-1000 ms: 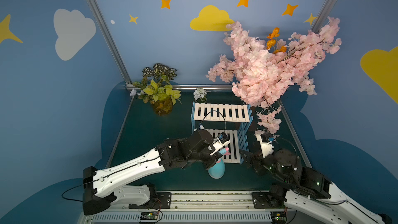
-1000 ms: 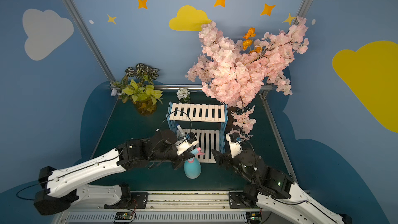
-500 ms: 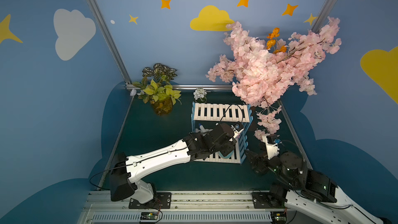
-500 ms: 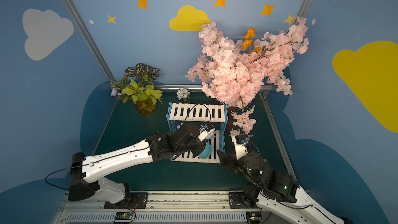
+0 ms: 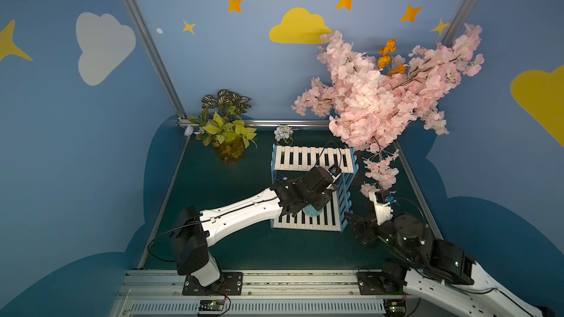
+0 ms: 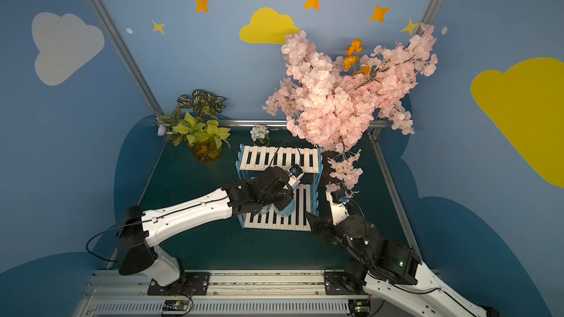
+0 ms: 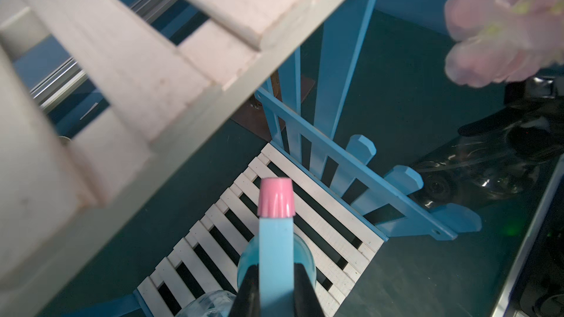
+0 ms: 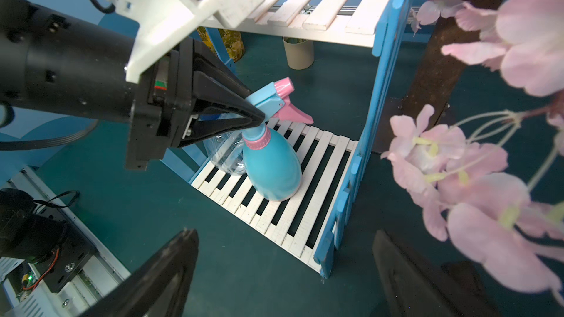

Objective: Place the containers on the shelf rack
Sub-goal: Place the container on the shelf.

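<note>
Well, left gripper [image 8: 259,115] tight on teal bottle [image 8: 271,166], lower shelf of rack [image 8: 381,56]; right gripper [image 8: 283,234] wide.

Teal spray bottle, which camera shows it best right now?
The right wrist view: the whole teal spray bottle shows, base on the shelf rack's lower shelf, head clamped by the left gripper. The left wrist view shows mostly its nozzle; in both top views the left arm hides most of the bottle.

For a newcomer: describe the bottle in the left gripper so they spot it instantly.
Find the shelf rack mid-table. On its lower shelf sits the teal bottle, its spray head pinched by the left gripper. Unlike the clear bottle beside it, it is opaque with a pink nozzle.
</note>
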Action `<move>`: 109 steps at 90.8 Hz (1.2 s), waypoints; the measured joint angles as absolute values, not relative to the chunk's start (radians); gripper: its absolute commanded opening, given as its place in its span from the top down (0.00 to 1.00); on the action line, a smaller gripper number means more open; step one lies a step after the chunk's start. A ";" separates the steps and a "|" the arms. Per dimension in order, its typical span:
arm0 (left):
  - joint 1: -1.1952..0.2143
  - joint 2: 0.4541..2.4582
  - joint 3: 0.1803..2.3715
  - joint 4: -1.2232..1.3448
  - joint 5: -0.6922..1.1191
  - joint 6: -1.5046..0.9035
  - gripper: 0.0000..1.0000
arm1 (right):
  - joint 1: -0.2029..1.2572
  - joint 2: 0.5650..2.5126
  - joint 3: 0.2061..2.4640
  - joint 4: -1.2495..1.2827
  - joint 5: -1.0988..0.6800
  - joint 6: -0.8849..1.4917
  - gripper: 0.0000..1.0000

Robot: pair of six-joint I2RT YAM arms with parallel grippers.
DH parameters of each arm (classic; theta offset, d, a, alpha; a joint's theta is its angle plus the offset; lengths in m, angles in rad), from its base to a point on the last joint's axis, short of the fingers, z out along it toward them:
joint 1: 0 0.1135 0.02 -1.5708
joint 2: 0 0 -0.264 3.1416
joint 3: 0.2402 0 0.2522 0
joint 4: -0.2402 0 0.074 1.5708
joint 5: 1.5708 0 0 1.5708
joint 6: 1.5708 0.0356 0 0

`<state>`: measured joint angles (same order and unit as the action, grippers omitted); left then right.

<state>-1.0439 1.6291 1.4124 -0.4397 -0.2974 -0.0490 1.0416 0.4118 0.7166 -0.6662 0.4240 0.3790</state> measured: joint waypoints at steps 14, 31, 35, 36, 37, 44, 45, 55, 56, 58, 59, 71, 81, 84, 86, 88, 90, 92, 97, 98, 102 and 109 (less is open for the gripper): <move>-1.040 1.631 1.412 -0.414 -0.322 -0.052 0.97 | 1.042 0.424 0.710 -0.657 0.418 0.382 0.04; -1.021 1.633 1.412 -0.408 -0.350 -0.076 0.98 | 1.041 0.425 0.707 -0.651 0.418 0.385 0.04; -1.018 1.635 1.412 -0.408 -0.356 -0.082 0.97 | 1.041 0.425 0.707 -0.650 0.418 0.385 0.04; -1.016 1.635 1.412 -0.408 -0.358 -0.083 0.97 | 1.041 0.425 0.707 -0.650 0.418 0.385 0.04; -1.015 1.636 1.412 -0.409 -0.360 -0.084 0.97 | 1.041 0.425 0.707 -0.649 0.418 0.385 0.04; -1.006 1.639 1.412 -0.411 -0.369 -0.094 0.97 | 1.041 0.425 0.707 -0.648 0.418 0.386 0.04; -1.004 1.639 1.412 -0.411 -0.370 -0.097 0.97 | 1.041 0.425 0.707 -0.648 0.418 0.386 0.04; -0.994 1.639 1.412 -0.410 -0.379 -0.104 0.97 | 1.041 0.425 0.706 -0.648 0.418 0.389 0.04; -0.993 1.639 1.412 -0.410 -0.379 -0.105 0.97 | 1.041 0.425 0.706 -0.648 0.418 0.389 0.04; -0.991 1.639 1.412 -0.410 -0.379 -0.105 0.98 | 1.041 0.425 0.706 -0.647 0.418 0.389 0.04; -0.990 1.640 1.412 -0.410 -0.379 -0.105 0.98 | 1.041 0.425 0.706 -0.647 0.418 0.389 0.04; -0.983 1.642 1.412 -0.410 -0.382 -0.113 0.97 | 1.041 0.425 0.699 -0.647 0.417 0.390 0.04; -0.979 1.643 1.412 -0.408 -0.381 -0.118 0.96 | 1.041 0.422 0.697 -0.647 0.417 0.393 0.04; -0.978 1.644 1.412 -0.406 -0.381 -0.120 0.95 | 1.041 0.422 0.696 -0.647 0.417 0.393 0.04; -0.977 1.645 1.412 -0.405 -0.380 -0.120 0.95 | 1.041 0.422 0.696 -0.647 0.417 0.393 0.04; -0.976 1.647 1.412 -0.402 -0.379 -0.120 0.94 | 1.041 0.422 0.696 -0.647 0.417 0.393 0.04; -0.975 1.649 1.412 -0.401 -0.377 -0.121 0.93 | 1.041 0.422 0.696 -0.647 0.417 0.394 0.04; -0.975 1.650 1.412 -0.401 -0.376 -0.121 0.92 | 1.041 0.422 0.696 -0.647 0.417 0.394 0.04; -0.975 1.656 1.412 -0.400 -0.374 -0.121 0.89 | 1.041 0.421 0.696 -0.647 0.417 0.396 0.04; -0.975 1.658 1.412 -0.400 -0.373 -0.121 0.88 | 1.041 0.421 0.696 -0.647 0.417 0.396 0.04; -0.975 1.660 1.411 -0.400 -0.372 -0.123 0.84 | 1.041 0.420 0.696 -0.647 0.417 0.397 0.04; -0.973 1.661 1.410 -0.399 -0.369 -0.124 0.78 | 1.041 0.417 0.696 -0.647 0.417 0.397 0.04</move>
